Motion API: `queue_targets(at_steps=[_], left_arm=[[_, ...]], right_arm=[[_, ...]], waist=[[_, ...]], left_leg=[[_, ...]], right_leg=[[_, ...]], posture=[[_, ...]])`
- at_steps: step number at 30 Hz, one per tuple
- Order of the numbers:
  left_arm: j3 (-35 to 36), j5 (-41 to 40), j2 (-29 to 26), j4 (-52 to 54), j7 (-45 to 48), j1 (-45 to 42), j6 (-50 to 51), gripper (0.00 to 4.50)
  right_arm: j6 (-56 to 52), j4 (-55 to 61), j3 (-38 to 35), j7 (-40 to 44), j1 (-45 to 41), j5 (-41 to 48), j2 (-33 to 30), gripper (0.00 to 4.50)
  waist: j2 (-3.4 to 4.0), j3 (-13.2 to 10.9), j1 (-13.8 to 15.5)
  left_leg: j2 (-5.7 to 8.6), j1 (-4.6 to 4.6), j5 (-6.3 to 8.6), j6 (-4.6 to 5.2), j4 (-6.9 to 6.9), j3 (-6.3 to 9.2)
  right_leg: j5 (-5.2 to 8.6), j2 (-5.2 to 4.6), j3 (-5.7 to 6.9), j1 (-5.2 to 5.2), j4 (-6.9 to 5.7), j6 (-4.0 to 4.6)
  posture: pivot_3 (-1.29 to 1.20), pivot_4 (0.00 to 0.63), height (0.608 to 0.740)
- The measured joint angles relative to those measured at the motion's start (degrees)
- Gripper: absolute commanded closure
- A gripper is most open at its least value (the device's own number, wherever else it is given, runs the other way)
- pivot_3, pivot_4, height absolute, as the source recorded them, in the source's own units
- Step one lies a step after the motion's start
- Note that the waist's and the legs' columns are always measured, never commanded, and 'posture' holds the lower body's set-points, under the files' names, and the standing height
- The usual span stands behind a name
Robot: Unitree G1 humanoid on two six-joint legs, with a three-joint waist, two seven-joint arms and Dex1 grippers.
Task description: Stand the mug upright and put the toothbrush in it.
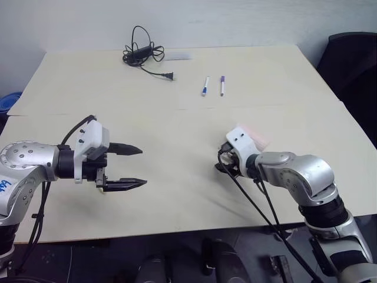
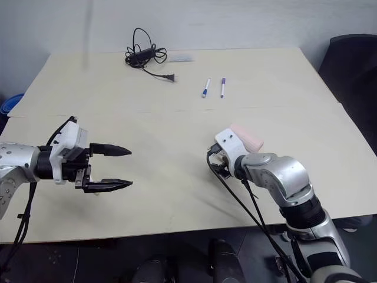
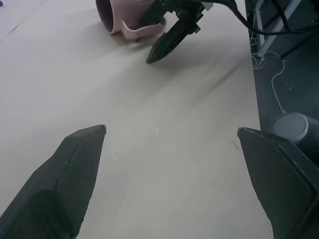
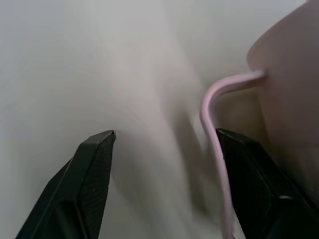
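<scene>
The mug [image 2: 247, 137] lies on its side on the tabletop [image 1: 177, 130], with my right gripper [image 4: 164, 144] right at its handle.

The pink mug rests toward the right of the tabletop, half hidden behind my right wrist in the head views; my left wrist view shows its dark mouth and loop handle. My right gripper's fingers stand partly open, gripping nothing: one black finger [image 4: 249, 169] sits just beside the thin loop of the handle, the other is out over bare tabletop. My left gripper [image 1: 126, 168] hovers well apart on the left, fingers spread wide and empty, pointing across toward the mug. Farther back lie two white markers [image 1: 213, 86] side by side, and beyond them a coiled black cable [image 1: 141, 54] with its plug.
</scene>
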State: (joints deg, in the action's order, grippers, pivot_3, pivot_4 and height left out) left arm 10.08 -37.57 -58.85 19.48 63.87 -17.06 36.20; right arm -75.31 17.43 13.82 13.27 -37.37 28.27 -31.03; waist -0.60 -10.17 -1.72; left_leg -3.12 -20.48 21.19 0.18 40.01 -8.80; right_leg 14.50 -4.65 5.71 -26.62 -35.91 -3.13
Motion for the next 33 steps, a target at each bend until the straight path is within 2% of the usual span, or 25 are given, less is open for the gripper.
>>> queue_targets(at_steps=[2,9,11,17,23,29,33], left_arm=[[0.0,0.0,0.1,0.0,0.0,0.0,0.0,0.00],[0.0,0.0,0.3,0.0,-0.3,0.0,0.0,0.00],[0.0,0.0,0.3,0.0,-0.4,0.0,0.0,0.00],[0.2,-0.2,0.3,0.0,-0.6,0.0,0.3,0.00],[1.4,-0.7,0.3,0.1,-2.1,-0.7,1.5,0.00],[3.7,-1.7,-0.7,0.0,-3.0,-2.1,4.1,0.00],[4.8,-2.3,-2.5,0.0,-2.9,-2.8,5.8,0.00]], right_arm=[[1.1,-0.8,0.6,1.1,-0.3,-0.7,0.0,1.86],[4.0,-1.5,1.6,4.6,-0.3,-3.2,0.0,4.19],[4.7,-0.9,1.3,4.9,-1.0,-4.1,-0.1,4.50],[9.5,-1.1,-1.2,10.3,0.0,-3.4,1.6,4.50],[24.2,-4.6,-6.0,15.4,-0.3,1.0,15.5,4.50],[45.5,-19.1,-6.5,21.1,1.1,-0.5,28.2,4.50],[52.3,-27.9,-7.5,26.4,4.1,0.4,32.7,4.50]], waist=[[0.00,0.0,0.0],[0.00,0.0,0.1],[-0.04,0.0,0.1],[-0.08,0.0,0.0],[-0.06,0.0,-0.4],[-0.06,0.0,-0.3],[-0.05,0.0,-0.2]], left_leg=[[0.00,0.00,0.00,0.00,0.01,0.00],[0.00,0.03,0.00,0.00,0.01,0.00],[-0.01,0.06,0.00,0.00,0.01,0.00],[-0.01,0.05,0.00,-0.01,0.01,0.01],[-0.23,0.04,-0.01,-0.23,-0.06,0.02],[-0.21,0.04,0.00,-0.23,-0.06,0.03],[-0.20,0.04,0.00,-0.22,-0.05,0.02]], right_leg=[[0.00,0.00,-0.01,0.00,0.00,0.00],[0.00,-0.01,-0.02,0.02,-0.01,0.00],[0.00,-0.01,-0.02,0.04,0.00,0.00],[0.00,0.02,-0.01,0.04,-0.01,0.01],[0.07,0.23,0.08,0.00,-0.06,0.13],[0.07,0.23,0.08,0.01,-0.05,0.13],[0.07,0.20,0.06,0.02,-0.06,0.13]], posture=[[0.00,0.150,0.740],[0.00,0.150,0.740],[0.00,0.150,0.740],[0.00,0.150,0.740],[0.00,0.150,0.740],[0.00,0.150,0.740],[0.00,0.150,0.740]])
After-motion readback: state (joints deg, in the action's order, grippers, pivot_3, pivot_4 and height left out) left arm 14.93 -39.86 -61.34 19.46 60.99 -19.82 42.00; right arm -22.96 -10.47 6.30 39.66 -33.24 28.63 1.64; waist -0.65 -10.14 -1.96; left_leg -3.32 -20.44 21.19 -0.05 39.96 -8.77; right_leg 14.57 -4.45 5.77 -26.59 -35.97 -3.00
